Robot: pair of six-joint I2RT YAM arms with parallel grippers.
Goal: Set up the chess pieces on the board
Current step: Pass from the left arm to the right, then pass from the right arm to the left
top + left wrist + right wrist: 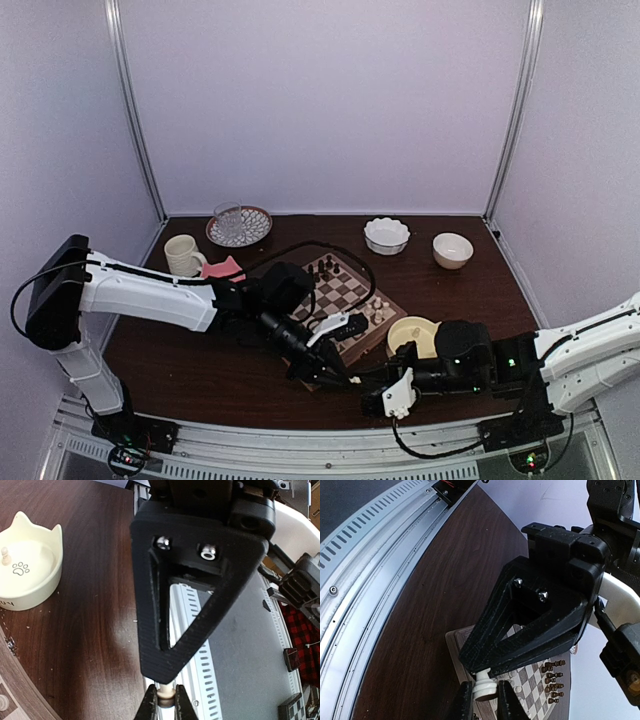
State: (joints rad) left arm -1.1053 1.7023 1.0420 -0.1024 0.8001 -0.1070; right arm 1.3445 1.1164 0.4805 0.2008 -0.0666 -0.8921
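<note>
One cream-white chess piece [484, 687] hangs over the table just off the near corner of the board [345, 297], and both grippers hold it. My left gripper [165, 701] is shut on it, with the piece [165, 695] pinched between its tips. My right gripper [484, 697] is shut round the piece's base from the opposite side. In the top view the two grippers meet at the piece [356, 381]. A few white pieces [378, 311] stand on the board's right side. Dark brown pieces [552, 682] line its far edge.
A cream cat-eared bowl [30, 575] right of the board holds one white piece [6, 556]. At the back stand a mug [183, 254], a glass on a plate [238, 226] and two white bowls [386, 235] [452, 250]. A pink object [225, 268] lies left of the board. A metal rail [370, 555] runs along the near table edge.
</note>
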